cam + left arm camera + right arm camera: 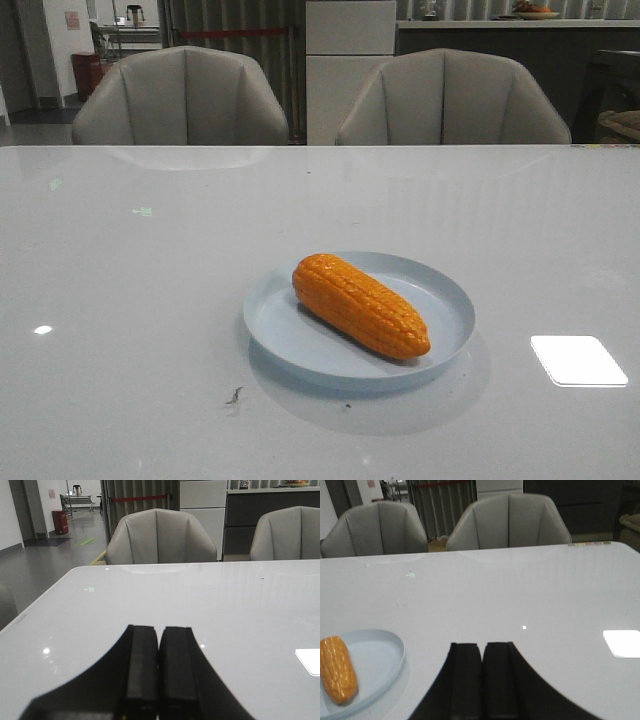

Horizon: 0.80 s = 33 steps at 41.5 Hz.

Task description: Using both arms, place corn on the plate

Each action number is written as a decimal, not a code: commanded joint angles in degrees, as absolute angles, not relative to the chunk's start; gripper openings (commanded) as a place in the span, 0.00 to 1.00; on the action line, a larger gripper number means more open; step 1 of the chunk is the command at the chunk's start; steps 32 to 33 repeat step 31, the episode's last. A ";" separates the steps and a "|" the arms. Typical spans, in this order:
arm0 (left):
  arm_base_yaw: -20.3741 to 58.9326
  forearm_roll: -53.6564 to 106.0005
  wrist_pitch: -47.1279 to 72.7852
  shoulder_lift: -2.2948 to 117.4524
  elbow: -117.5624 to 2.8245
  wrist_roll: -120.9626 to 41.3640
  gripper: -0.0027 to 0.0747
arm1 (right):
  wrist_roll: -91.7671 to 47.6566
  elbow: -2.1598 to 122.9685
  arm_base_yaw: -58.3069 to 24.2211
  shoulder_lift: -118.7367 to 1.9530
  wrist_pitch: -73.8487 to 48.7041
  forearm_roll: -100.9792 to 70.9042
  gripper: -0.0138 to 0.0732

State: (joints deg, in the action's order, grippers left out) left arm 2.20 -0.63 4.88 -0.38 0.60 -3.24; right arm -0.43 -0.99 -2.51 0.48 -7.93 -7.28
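The orange, bumpy-kernelled corn cob lies inside the round pale blue plate, so the task looks done, with the left gripper and right gripper both closed, empty and clear of it.

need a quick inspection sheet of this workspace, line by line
surface: glossy white table, light glare patches, a small dark speck near the plate
job's things: corn lies diagonally inside the pale blue plate
clutter: nothing seen
grippers: left end effector shut, empty, above bare table; right end effector shut, empty, beside the plate, apart from it
cables: nothing seen
surroundings: two grey chairs behind the table, counter and cabinets beyond
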 commanded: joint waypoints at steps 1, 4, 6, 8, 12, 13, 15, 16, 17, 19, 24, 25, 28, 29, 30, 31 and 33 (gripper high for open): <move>2.13 0.00 0.35 -1.42 2.74 -2.77 0.15 | -1.09 -0.38 -2.31 1.68 -6.85 -7.55 0.22; 2.13 0.00 0.35 -1.44 2.74 -2.77 0.16 | -1.09 -0.38 -2.31 1.76 -11.39 -7.55 0.22; 2.13 0.00 0.35 -1.44 2.74 -2.77 0.15 | -1.09 -0.38 -2.31 1.76 -13.13 -7.55 0.22; 2.13 0.00 0.35 -1.44 2.74 -2.77 0.16 | -1.09 -0.38 -2.31 1.76 -14.76 -7.55 0.22; 2.13 0.00 0.35 -1.44 2.74 -2.77 0.16 | -1.09 -0.38 -2.31 1.76 -16.93 -7.55 0.22; 2.13 0.00 0.35 -1.44 2.74 -2.77 0.16 | -1.09 -0.38 -2.31 1.76 -17.19 -7.55 0.22; 2.13 0.00 0.35 -1.44 2.74 -2.77 0.15 | -1.09 -0.38 -2.31 1.76 -17.42 -7.55 0.22; 2.13 0.00 0.35 -1.44 2.74 -2.77 0.16 | -1.09 -0.38 -2.31 1.76 -17.48 -7.55 0.22; 2.13 0.00 0.35 -1.44 2.74 -2.77 0.15 | -1.09 -0.38 -2.31 1.76 -17.48 -7.55 0.22; 2.13 0.00 0.35 -1.44 2.74 -2.77 0.16 | -1.09 -0.38 -2.31 1.76 -17.48 -7.55 0.22; 2.13 0.00 0.35 -1.44 2.74 -2.77 0.16 | -1.09 -0.38 -2.31 1.76 -17.48 -7.55 0.22; 2.13 0.00 0.35 -1.44 2.74 -2.77 0.15 | -1.09 -0.38 -2.31 1.76 -17.48 -7.55 0.22; 2.13 0.00 0.35 -1.44 2.74 -2.77 0.15 | -1.09 -0.38 -2.31 1.76 -17.48 -7.55 0.22; 2.13 0.00 0.35 -1.44 2.74 -2.77 0.16 | -1.09 -0.38 -2.31 1.76 -17.48 -7.55 0.22; 2.13 0.00 0.35 -1.44 2.74 -2.77 0.16 | -1.09 -0.38 -2.31 1.76 -17.48 -7.55 0.22; 2.13 0.00 0.35 -1.44 2.74 -2.77 0.16 | -1.09 -0.38 -2.31 1.76 -17.48 -7.55 0.22; 2.13 0.00 0.35 -1.44 2.74 -2.77 0.16 | -1.09 -0.38 -2.31 1.76 -17.48 -7.55 0.22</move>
